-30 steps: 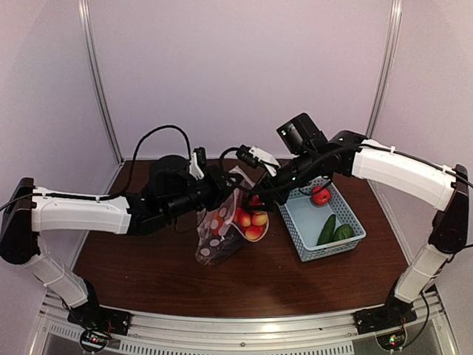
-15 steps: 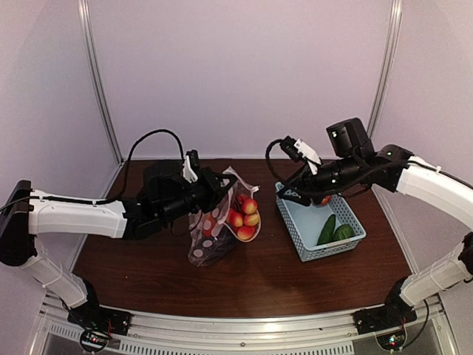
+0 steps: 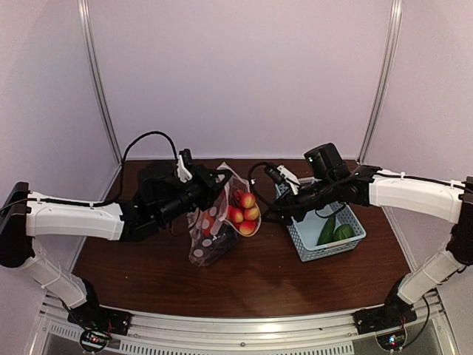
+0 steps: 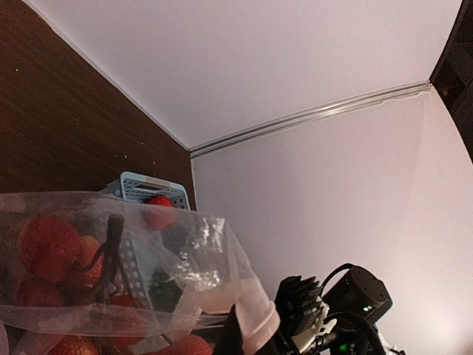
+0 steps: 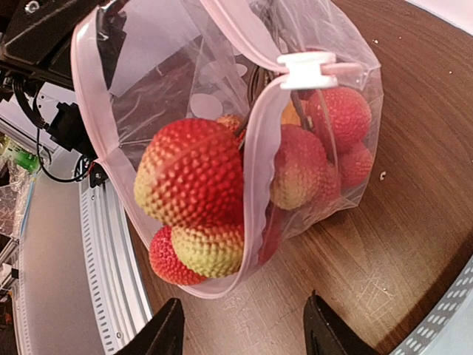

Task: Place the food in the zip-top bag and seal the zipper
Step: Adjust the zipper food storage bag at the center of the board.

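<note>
My left claw (image 3: 219, 180) is clenched on the mouth edge of the zip-top bag (image 3: 213, 238). The bag hangs from it, its bottom apparently slumped on the surface (image 3: 281, 285), just left of the light-blue mesh basket (image 3: 329, 250). My right claw (image 5: 242, 319) is released and carries nothing, hovering close to the bag's mouth. Several red toy fruits (image 5: 191, 174) crowd that opening, and 2 green cucumbers (image 3: 326, 230) lie in the basket, not yet bagged. My worry is that the bag is pinched at 1 point only, so a nudge from the right claw could tilt it and roll the fruit nearest the mouth out. The zipper (image 5: 253, 185) also bends around that fruit, so its white slider (image 5: 310, 68) may jam.
</note>
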You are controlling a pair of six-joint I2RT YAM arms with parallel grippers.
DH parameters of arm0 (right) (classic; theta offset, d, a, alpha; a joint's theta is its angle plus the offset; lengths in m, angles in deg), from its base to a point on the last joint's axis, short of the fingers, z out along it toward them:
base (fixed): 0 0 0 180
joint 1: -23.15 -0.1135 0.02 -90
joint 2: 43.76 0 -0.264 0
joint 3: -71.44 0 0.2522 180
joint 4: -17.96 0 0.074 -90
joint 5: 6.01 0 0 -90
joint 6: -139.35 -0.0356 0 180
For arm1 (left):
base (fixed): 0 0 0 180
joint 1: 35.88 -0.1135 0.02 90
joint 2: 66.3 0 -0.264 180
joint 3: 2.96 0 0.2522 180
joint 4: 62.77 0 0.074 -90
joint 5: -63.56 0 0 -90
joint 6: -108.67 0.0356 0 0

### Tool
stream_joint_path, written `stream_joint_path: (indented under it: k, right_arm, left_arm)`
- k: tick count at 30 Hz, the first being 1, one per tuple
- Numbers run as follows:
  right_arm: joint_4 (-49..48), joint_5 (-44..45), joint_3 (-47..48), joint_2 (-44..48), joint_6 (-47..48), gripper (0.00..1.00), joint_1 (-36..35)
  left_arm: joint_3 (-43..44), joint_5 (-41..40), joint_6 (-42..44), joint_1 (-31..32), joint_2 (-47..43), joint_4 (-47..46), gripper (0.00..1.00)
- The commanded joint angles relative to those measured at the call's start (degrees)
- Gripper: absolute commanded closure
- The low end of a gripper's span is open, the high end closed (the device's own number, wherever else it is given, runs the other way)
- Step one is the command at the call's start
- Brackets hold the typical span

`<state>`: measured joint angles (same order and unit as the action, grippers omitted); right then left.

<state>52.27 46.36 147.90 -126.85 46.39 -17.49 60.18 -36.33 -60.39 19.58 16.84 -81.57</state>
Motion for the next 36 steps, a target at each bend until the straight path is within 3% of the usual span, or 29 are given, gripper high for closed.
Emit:
stream_joint_path:
  k: [1,8,14,20,24,28,31,33,36]
  right_arm:
    - [-2.7,-3.9,2.1,-3.1,-2.4,0.45,-0.4]
    - [-2.7,-4.9,3.4,-5.8,-3.3,0.51,-0.7]
    - [-3.6,-4.9,4.8,-9.0,-6.1,0.64,-0.5]
    - [1.0,-3.9,9.4,-9.8,-4.7,0.96,0.2]
    - [7.9,-2.0,16.1,-6.2,-3.4,1.0,1.2]
    - [13.6,2.4,24.9,-4.5,-1.0,1.0,1.4]
    - [17.7,4.4,29.7,-8.5,0.0,1.0,1.6]
    - [20.9,2.1,34.9,-10.9,-0.1,1.0,2.4]
    - [18.7,3.8,34.7,-9.7,-0.9,1.0,2.8]
  left_arm:
    - [0.2,-0.5,-0.8,0.0,-0.1,-5.5,1.0]
    - [0.3,-0.4,-0.8,0.0,0.0,-5.5,1.0]
    - [-0.4,0.0,-1.3,0.1,0.2,-6.3,1.0]
    - [0.0,1.0,-0.6,0.1,-0.5,-2.3,1.0]
    - [7.8,1.9,10.3,0.1,-1.2,15.9,1.0]
    - [30.6,0.8,30.1,1.0,3.1,46.4,1.0]
    - [42.3,-3.1,36.6,0.1,8.6,59.5,1.0]
    - [47.9,-3.1,39.6,-0.3,10.1,63.5,1.0]
    - [49.0,-6.7,42.2,-0.7,8.9,64.5,1.0]
